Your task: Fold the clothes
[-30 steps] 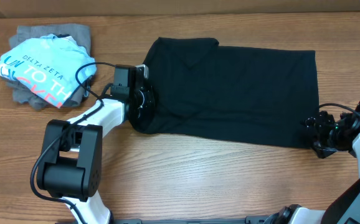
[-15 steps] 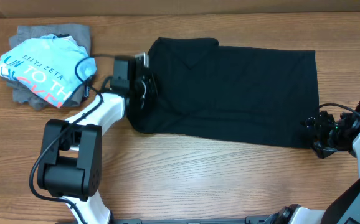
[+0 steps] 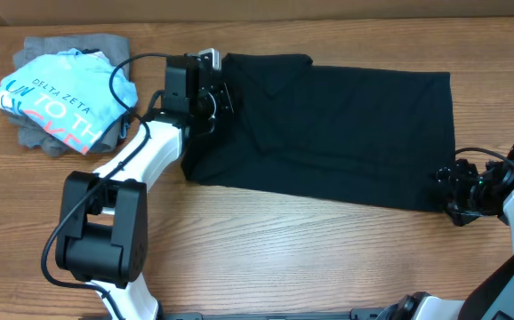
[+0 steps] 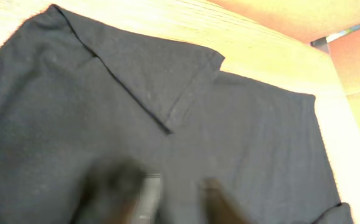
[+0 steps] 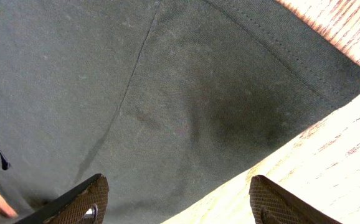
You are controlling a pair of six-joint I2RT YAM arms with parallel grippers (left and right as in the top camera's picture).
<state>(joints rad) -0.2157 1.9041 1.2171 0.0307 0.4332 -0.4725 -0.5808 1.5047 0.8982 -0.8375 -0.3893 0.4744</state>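
- Overhead, the shirt (image 3: 337, 133) lies spread flat across the middle of the table (image 3: 284, 258), with a flap folded in at its top left.
- The left gripper (image 3: 224, 93) sits over the shirt's upper left edge and hides the cloth beneath it.
- In the left wrist view its fingers (image 4: 214, 199) are only dark smears at the bottom edge. Flat cloth shows in the gap between them, so the jaws stand partly apart with nothing seen pinched.
- The right gripper (image 5: 179, 186) is at the shirt's lower right corner, jaws wide apart and empty. The frame's bottom edge cuts off its fingers, and overhead its dark tips are hard to tell from the black cloth.
- A blue shirt (image 3: 61, 102) lies crumpled at the far left, covering most of a grey garment (image 3: 106, 46).
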